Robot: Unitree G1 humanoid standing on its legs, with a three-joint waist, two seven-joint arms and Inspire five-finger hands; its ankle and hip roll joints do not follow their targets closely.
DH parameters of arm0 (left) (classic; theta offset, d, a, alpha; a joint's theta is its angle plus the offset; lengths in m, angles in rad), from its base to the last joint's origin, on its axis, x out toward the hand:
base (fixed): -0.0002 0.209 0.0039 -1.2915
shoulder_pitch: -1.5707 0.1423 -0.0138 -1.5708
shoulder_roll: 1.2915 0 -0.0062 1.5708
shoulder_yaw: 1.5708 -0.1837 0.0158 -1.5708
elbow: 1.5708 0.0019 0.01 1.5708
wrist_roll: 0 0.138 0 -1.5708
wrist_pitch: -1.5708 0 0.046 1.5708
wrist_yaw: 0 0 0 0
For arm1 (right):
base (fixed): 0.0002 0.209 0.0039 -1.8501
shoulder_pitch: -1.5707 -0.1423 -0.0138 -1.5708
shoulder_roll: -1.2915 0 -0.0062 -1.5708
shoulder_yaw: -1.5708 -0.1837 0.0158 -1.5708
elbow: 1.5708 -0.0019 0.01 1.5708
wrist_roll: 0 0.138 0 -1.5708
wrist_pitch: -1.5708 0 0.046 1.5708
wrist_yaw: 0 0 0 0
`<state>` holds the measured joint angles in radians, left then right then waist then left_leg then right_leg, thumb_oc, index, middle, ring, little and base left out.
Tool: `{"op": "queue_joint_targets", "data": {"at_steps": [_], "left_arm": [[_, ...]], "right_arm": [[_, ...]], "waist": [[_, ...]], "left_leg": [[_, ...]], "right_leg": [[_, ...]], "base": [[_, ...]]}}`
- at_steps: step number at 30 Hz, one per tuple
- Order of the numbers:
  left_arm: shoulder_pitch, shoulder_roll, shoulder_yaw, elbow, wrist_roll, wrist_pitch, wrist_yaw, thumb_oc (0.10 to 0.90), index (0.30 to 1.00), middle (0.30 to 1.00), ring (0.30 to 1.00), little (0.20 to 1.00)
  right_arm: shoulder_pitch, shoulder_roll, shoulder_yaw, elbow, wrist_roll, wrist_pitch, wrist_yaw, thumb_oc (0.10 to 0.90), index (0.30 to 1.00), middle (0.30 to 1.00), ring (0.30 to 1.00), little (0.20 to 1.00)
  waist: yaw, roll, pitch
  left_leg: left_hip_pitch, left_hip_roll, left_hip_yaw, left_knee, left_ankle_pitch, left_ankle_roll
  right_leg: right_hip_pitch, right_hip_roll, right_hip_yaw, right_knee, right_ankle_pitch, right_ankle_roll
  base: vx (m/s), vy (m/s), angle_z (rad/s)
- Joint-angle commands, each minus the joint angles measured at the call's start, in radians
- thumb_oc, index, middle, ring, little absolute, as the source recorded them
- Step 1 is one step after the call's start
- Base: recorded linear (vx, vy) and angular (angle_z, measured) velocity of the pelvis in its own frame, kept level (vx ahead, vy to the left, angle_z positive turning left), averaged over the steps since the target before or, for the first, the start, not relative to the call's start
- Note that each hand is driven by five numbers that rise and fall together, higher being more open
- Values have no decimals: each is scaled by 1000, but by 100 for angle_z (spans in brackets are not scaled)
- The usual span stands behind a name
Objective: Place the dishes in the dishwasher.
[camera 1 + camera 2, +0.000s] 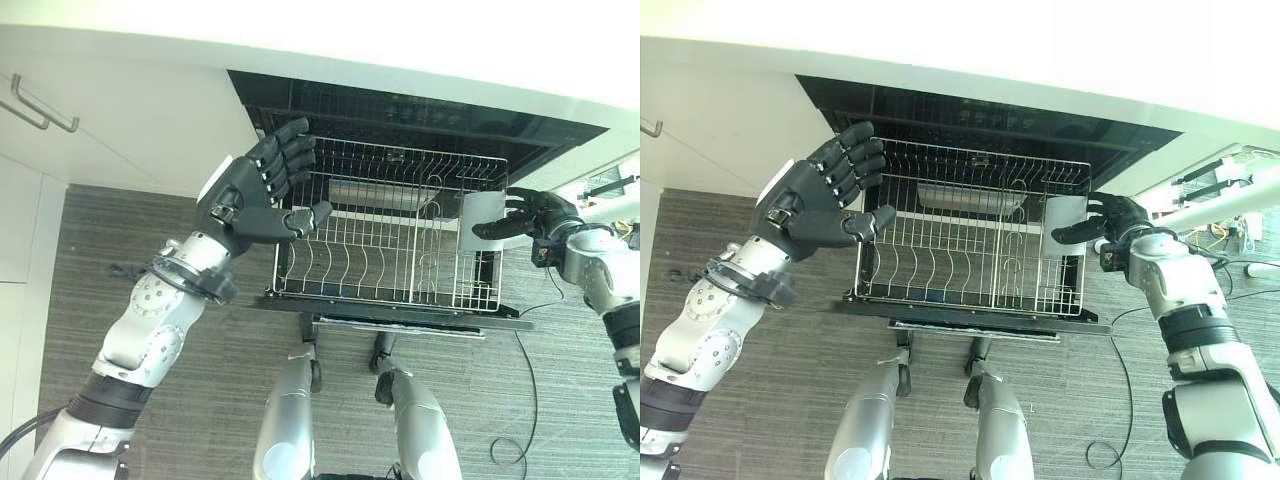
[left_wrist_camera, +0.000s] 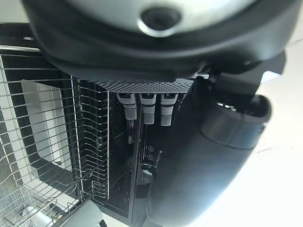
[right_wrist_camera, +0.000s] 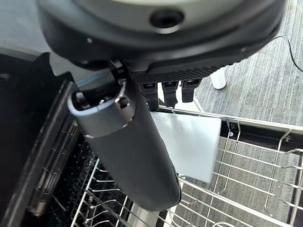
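One wide white counter (image 1: 420,30) across the far side, overhanging the open dishwasher (image 1: 420,115), its dark cavity set under the counter edge. White cabinet front (image 1: 120,110) to the robot's left of the cavity, with a metal bar handle (image 1: 40,108) near its far left part. Grey striped floor (image 1: 120,250) below and on both sides.

Wire rack (image 1: 390,240) pulled out of the dishwasher, level, rows of upright tines along its near half. At the rack's far side, a shallow pale tray-like dish (image 1: 970,197) lying low against the back wires; kind not clear.

Left hand (image 1: 262,190) raised above the rack's left edge, palm toward the camera, fingers spread and straight, thumb out toward the rack, holding nothing. Partly covering the rack's left corner from the head views. In the left wrist view, rack wires and the dark dishwasher interior visible past the fingers (image 2: 142,109), nothing between them.

Right hand (image 1: 530,215) at the rack's right edge, thumb and fingers open around a flat square white plate (image 1: 482,220). Plate standing close to upright, over the right-hand compartment of the rack, its lower edge among the wires; contact with the tines not readable. In the right wrist view, thumb lying across the plate's (image 3: 189,144) near face, fingers behind its far edge, rack wires just beyond.
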<state>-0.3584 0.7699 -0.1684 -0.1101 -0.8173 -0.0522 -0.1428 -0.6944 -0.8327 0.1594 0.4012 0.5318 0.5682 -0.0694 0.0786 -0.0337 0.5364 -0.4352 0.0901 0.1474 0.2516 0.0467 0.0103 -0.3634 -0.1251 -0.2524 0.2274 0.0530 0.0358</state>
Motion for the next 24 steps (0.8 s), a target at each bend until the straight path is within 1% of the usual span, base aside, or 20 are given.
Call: {"op": "queue_joint_targets", "data": {"at_steps": [1, 2, 4, 5, 6, 7, 8, 10, 12, 14, 15, 17, 19, 20, 21, 22, 23, 24], "left_arm": [[-7, -20, 70, -154, 12, -155, -17, 800, 900, 900, 900, 900], [-1, -22, 75, -159, 11, -159, -14, 800, 900, 900, 900, 900], [19, -34, 93, -170, 20, -172, -11, 800, 900, 900, 900, 900], [36, -51, 103, -180, 33, -185, -4, 800, 900, 900, 900, 900], [56, -74, 116, -193, 51, -193, 6, 800, 900, 900, 900, 900], [66, -88, 123, -201, 63, -199, 12, 800, 900, 900, 900, 900], [78, -105, 128, -211, 84, -210, 21, 800, 900, 900, 900, 900], [99, -143, 145, -225, 121, -231, 45, 800, 900, 900, 900, 900], [107, -154, 150, -229, 137, -233, 45, 800, 900, 900, 900, 900], [135, -183, 163, -240, 168, -248, 34, 800, 900, 900, 900, 900], [172, -201, 185, -261, 184, -268, 35, 800, 900, 900, 900, 900], [210, -216, 207, -278, 191, -283, 39, 800, 900, 900, 900, 900], [253, -236, 230, -290, 170, -290, 20, 800, 900, 900, 900, 900], [268, -250, 237, -299, 162, -287, 9, 800, 900, 900, 900, 900], [272, -259, 234, -305, 152, -286, -5, 800, 900, 900, 900, 900], [272, -267, 228, -307, 142, -290, -20, 800, 900, 900, 900, 900], [273, -271, 223, -307, 134, -296, -33, 800, 900, 900, 900, 900], [278, -276, 218, -312, 128, -304, -41, 800, 900, 900, 900, 900]], "right_arm": [[-2, -116, -69, -127, 3, -31, -84, 800, 900, 900, 900, 900], [21, -108, -87, -152, 9, -34, -99, 800, 900, 900, 900, 900], [99, -69, -146, -232, 34, -88, -159, 800, 900, 900, 900, 900], [155, -25, -184, -294, 33, -119, -194, 800, 900, 900, 900, 900], [231, 37, -220, -371, 7, -152, -216, 800, 900, 900, 900, 900], [274, 77, -234, -406, -22, -183, -230, 800, 900, 900, 900, 900], [318, 128, -251, -452, -58, -231, -261, 800, 900, 900, 900, 900], [384, 204, -284, -543, -144, -321, -311, 800, 900, 900, 900, 900], [405, 220, -297, -571, -159, -375, -312, 800, 900, 900, 900, 900], [456, 255, -318, -633, -179, -420, -315, 800, 900, 900, 900, 900], [505, 286, -336, -682, -201, -464, -319, 800, 900, 900, 900, 900], [546, 313, -344, -718, -195, -507, -325, 800, 900, 900, 900, 900], [587, 334, -350, -749, -206, -527, -325, 800, 900, 900, 900, 900], [607, 340, -353, -762, -223, -534, -331, 800, 900, 900, 900, 900], [624, 336, -358, -768, -235, -538, -345, 800, 900, 900, 900, 900], [635, 329, -369, -769, -239, -551, -364, 800, 900, 900, 900, 900], [644, 322, -382, -765, -240, -567, -377, 800, 900, 900, 900, 900], [652, 312, -399, -760, -245, -584, -384, 800, 900, 900, 900, 900]], "waist": [[-21, 1, -56], [-25, 0, -57], [-37, -2, -60], [-45, -3, -64], [-56, -1, -65], [-62, 2, -66], [-70, 7, -70], [-86, 24, -82], [-90, 30, -89], [-92, 40, -107], [-94, 47, -126], [-92, 53, -147], [-94, 59, -169], [-100, 59, -181], [-107, 53, -191], [-120, 47, -198], [-131, 40, -202], [-139, 33, -201]], "left_leg": [[71, 24, -26, 48, -213, -56], [73, 24, -25, 48, -215, -56], [76, 27, -20, 48, -219, -54], [80, 29, -17, 48, -221, -53], [83, 30, -14, 48, -224, -52], [85, 30, -12, 48, -226, -50], [90, 31, -10, 48, -229, -48], [104, 31, -4, 48, -239, -47], [109, 32, 2, 48, -242, -47], [119, 32, 7, 48, -243, -48], [128, 30, 6, 48, -244, -49], [140, 22, -5, 48, -246, -47], [161, 13, 3, 48, -233, -46], [183, 12, 32, 48, -225, -46], [200, 20, 79, 48, -211, -52], [222, 50, 124, 48, -215, -67], [237, 83, 147, 48, -205, -81], [248, 111, 154, 48, -182, -89]], "right_leg": [[19, -23, 6, 73, -165, 87], [21, -21, 9, 73, -166, 86], [22, -16, 17, 73, -168, 85], [23, -12, 23, 73, -169, 84], [24, -10, 30, 73, -172, 83], [25, -9, 33, 73, -173, 83], [29, -8, 39, 73, -176, 81], [38, -5, 56, 73, -186, 79], [42, -6, 58, 73, -189, 79], [51, -9, 60, 73, -195, 79], [61, -9, 62, 73, -201, 78], [72, -6, 66, 73, -209, 74], [82, -4, 71, 73, -208, 64], [91, -11, 67, 73, -208, 59], [100, -27, 55, 73, -204, 55], [124, -46, 42, 73, -214, 59], [137, -62, 31, 73, -213, 60], [146, -75, 19, 73, -201, 54]], "base": [[0, 0, 0], [0, 0, 0], [11, 17, 0], [20, 54, -11], [13, 72, -18], [2, 88, -18], [2, 91, -12], [15, 104, -13], [14, 55, -16], [30, 25, -6], [45, -15, -3], [82, -35, 0], [91, -21, 5], [71, -13, 10], [149, 32, 12], [143, 84, 26], [87, 145, 60], [7, 300, 83]]}}
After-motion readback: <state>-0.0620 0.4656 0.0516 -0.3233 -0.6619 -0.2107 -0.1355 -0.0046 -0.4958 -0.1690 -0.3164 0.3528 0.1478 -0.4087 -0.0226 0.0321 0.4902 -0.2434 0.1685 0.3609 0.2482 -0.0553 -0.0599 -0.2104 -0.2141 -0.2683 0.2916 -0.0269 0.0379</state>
